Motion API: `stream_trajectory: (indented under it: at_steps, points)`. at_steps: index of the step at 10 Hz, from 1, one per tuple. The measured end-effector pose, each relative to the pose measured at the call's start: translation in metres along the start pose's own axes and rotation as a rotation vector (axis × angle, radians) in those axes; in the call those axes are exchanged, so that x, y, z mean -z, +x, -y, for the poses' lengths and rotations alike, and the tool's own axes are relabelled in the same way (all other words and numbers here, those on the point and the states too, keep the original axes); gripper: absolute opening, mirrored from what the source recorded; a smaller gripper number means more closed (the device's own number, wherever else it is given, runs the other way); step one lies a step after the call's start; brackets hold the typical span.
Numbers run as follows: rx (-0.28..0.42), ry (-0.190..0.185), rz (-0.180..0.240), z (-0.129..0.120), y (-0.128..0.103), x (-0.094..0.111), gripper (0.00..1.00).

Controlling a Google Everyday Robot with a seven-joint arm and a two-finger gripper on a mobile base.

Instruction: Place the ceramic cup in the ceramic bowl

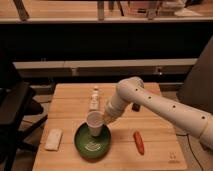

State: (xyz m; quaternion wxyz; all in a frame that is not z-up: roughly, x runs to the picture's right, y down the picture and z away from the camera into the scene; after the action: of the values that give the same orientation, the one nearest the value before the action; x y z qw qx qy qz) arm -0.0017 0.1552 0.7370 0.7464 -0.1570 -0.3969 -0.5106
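A white ceramic cup (94,123) stands upright in the far part of the green ceramic bowl (86,145), which sits on the wooden table at the front left. My gripper (106,118) is at the cup's right side, at the end of the white arm (150,103) that reaches in from the right. Whether the cup rests on the bowl or hangs just above it, I cannot tell.
An orange carrot (138,142) lies right of the bowl. A white sponge (53,139) lies left of it. A small white bottle (94,98) stands behind the cup. A black chair (17,110) is left of the wooden table (150,160).
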Motion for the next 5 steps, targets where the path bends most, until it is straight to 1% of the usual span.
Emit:
stream_trajectory:
  at_steps: [1, 2, 3, 5]
  points:
    - [0.003, 0.003, 0.001, 0.0004, 0.0001, 0.0000, 0.33]
    - [0.008, 0.004, 0.003, 0.0008, -0.0001, -0.0006, 0.40]
    - [0.012, 0.001, 0.005, 0.0011, -0.0006, -0.0007, 0.50]
    - [0.011, -0.002, 0.001, 0.0008, -0.0005, -0.0005, 0.72]
